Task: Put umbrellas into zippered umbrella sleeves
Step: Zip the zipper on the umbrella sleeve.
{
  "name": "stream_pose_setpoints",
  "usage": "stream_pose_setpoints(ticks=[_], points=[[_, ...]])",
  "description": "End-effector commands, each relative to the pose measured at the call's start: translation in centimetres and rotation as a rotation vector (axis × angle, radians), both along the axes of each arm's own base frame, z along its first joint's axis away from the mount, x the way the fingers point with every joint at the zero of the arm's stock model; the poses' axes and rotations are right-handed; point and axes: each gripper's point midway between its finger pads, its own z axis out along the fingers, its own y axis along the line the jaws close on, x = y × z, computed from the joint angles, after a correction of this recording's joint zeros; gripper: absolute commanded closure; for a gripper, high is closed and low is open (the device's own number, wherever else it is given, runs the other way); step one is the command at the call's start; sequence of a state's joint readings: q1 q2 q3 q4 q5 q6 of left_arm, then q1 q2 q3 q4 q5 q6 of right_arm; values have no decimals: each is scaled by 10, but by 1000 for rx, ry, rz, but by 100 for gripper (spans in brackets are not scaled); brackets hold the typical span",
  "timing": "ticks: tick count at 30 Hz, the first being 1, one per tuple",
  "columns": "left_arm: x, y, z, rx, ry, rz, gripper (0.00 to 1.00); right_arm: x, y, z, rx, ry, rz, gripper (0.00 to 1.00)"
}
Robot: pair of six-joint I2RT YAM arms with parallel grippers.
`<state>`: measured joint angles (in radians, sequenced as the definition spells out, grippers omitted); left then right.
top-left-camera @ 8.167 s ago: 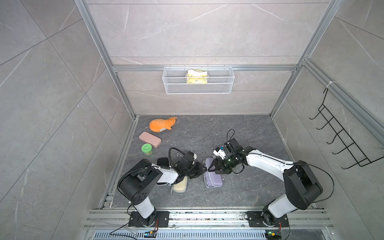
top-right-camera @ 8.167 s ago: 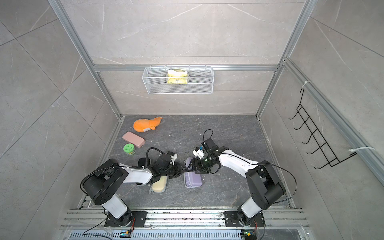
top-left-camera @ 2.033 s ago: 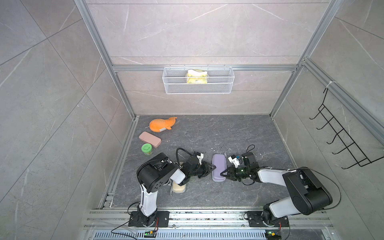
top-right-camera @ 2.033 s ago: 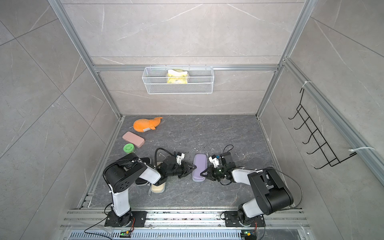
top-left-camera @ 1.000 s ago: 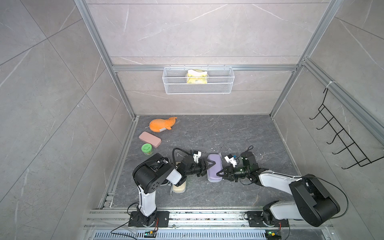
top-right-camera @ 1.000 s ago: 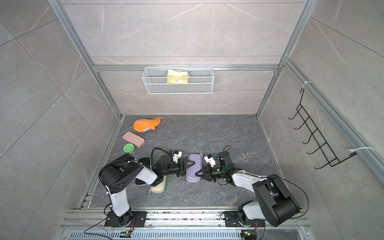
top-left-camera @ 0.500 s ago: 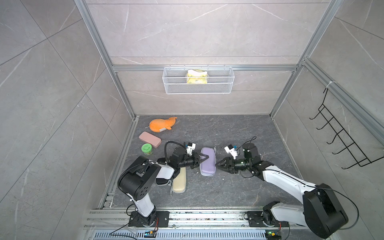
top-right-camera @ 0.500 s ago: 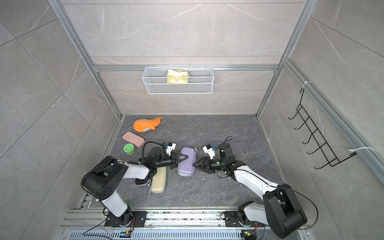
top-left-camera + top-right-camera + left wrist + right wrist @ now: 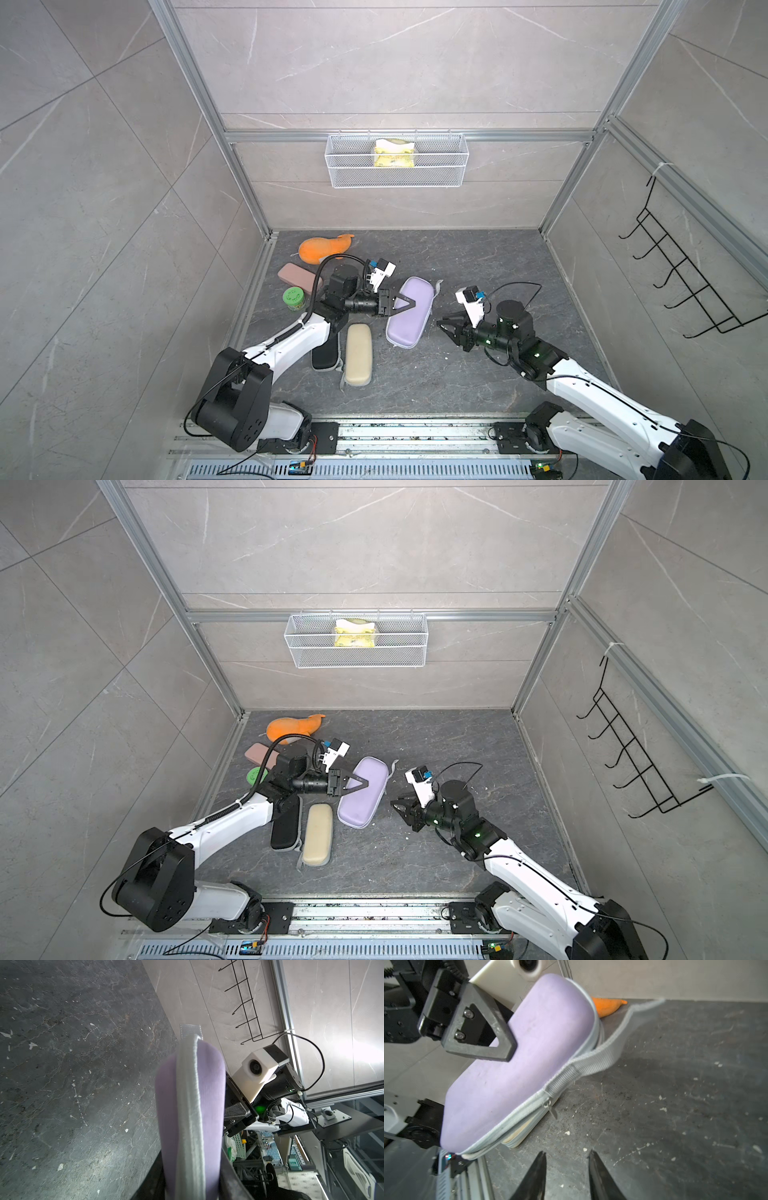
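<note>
Top views both show the left gripper clamped on the lavender sleeve, tipped up mid-surface. The right gripper has let go and backed off right.
Left wrist: sleeve edge-on.
Right wrist: fingers apart and empty, zip pull looks halfway, so zipping's probably unfinished.

Dark grey stone-look floor. Along its left edge: orange plush, pink case, green-lidded jar. Nearer the front: black sleeve and cream sleeve, side by side. Lavender sleeve beside them, tilted; floor contact unclear.
</note>
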<state>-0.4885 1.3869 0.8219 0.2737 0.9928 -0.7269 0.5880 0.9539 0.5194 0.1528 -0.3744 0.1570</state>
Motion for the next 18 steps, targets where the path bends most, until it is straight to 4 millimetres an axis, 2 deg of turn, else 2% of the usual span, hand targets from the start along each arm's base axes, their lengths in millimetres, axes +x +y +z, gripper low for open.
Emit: stream_pose_setpoints(ticks=[1,5,10,14,18], points=[[-11,1,31,-50,-103,-76,75,14,1,25,-65,-263,-36,64],[-11,1,33,-55,-89,-69,76,13,13,26,-85,-328,-10,65],[-11,1,36,-58,-92,-64,78,11,28,12,-151,-355,54,67],[-11,1,35,-57,-91,-60,79,13,26,-2,-196,-364,49,70],[-11,1,31,-57,-79,-59,81,16,27,-5,-194,-360,34,70]])
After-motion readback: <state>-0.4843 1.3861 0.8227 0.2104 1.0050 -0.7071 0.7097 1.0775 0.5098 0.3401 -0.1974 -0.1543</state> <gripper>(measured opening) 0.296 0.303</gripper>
